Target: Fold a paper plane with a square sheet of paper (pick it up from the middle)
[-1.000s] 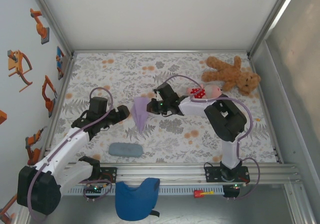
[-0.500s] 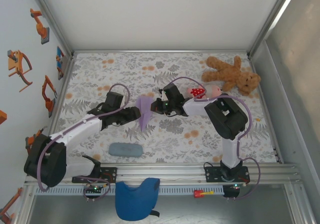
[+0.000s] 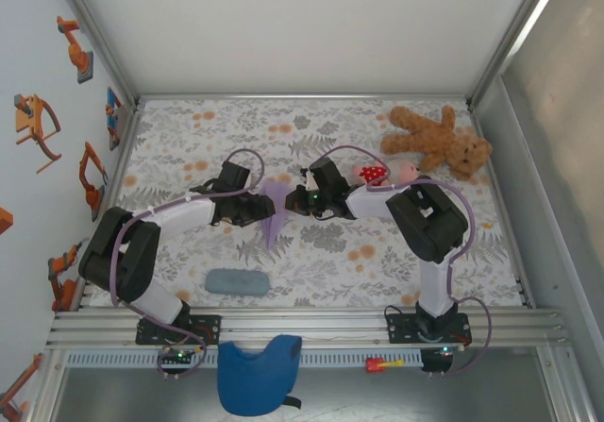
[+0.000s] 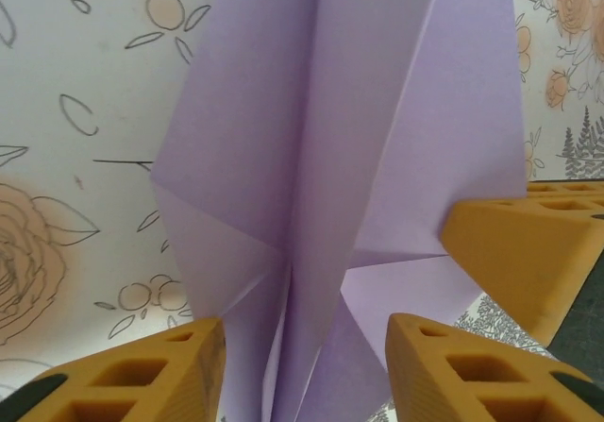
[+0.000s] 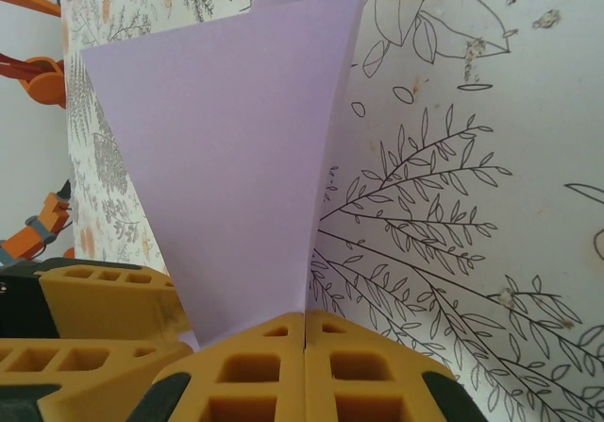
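Top external view: paper sheet (image 3: 273, 216) at centre of frame over the floral worktop (image 3: 311, 129), creased to a point aimed toward the lower frame, flanked left and right by the two grippers. Open worktop above it up to the back wall; more bare surface at lower right. Grey-blue pad (image 3: 236, 281) at lower left, well apart; teddy bear (image 3: 439, 139) at upper right near the side rail; red spotted item (image 3: 373, 175) just beside the right forearm.

Left arm folded sharply at the elbow at left of frame, forearm running rightward, left gripper (image 3: 257, 211) at the sheet's left side. Right arm rising from its base at lower right, bent at the elbow, forearm running leftward, right gripper (image 3: 294, 201) at the sheet's right side.

Left wrist view: jaws apart, straddling the sheet's lower folds, one finger (image 4: 142, 375) touching paper; clamped or not, cannot tell.

Right wrist view: jaws clenched together on the sheet's bottom edge, paper rising tilted from the seam.
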You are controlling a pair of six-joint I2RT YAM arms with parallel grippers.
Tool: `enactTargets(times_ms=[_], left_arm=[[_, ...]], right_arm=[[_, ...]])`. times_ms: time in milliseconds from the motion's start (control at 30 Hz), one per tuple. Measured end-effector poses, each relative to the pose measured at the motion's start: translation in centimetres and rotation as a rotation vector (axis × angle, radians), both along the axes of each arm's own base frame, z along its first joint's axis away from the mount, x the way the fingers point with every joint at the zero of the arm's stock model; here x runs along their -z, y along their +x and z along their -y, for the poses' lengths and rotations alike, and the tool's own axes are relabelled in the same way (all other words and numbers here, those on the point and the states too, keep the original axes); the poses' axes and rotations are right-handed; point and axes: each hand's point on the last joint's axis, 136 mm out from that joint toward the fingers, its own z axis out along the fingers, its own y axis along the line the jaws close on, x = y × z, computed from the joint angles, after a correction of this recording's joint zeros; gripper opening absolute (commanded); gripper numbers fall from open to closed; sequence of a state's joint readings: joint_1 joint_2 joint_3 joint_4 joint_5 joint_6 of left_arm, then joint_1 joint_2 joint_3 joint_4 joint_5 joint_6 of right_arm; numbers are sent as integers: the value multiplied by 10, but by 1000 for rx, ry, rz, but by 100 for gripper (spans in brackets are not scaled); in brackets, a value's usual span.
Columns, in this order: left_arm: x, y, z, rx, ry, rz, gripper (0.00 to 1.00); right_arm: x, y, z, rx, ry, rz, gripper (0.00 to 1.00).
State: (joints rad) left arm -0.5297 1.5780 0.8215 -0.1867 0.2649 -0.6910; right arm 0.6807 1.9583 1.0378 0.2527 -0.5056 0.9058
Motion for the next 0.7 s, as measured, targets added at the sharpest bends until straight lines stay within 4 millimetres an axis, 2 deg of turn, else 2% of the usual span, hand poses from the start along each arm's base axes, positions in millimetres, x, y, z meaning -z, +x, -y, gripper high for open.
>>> enactTargets(times_ms=[333,400,700], left_arm=[[0,-4,10,44,-14,-1,43],[1,-6,12,58,-12,-1,39],[14,-19,20,117,59,-31,36]], right_arm=[[1,-1,1,0,-2,-2,0],[1,-1,1,0,-2,-2,0],[1,-1,1,1,-1,-5,0]])
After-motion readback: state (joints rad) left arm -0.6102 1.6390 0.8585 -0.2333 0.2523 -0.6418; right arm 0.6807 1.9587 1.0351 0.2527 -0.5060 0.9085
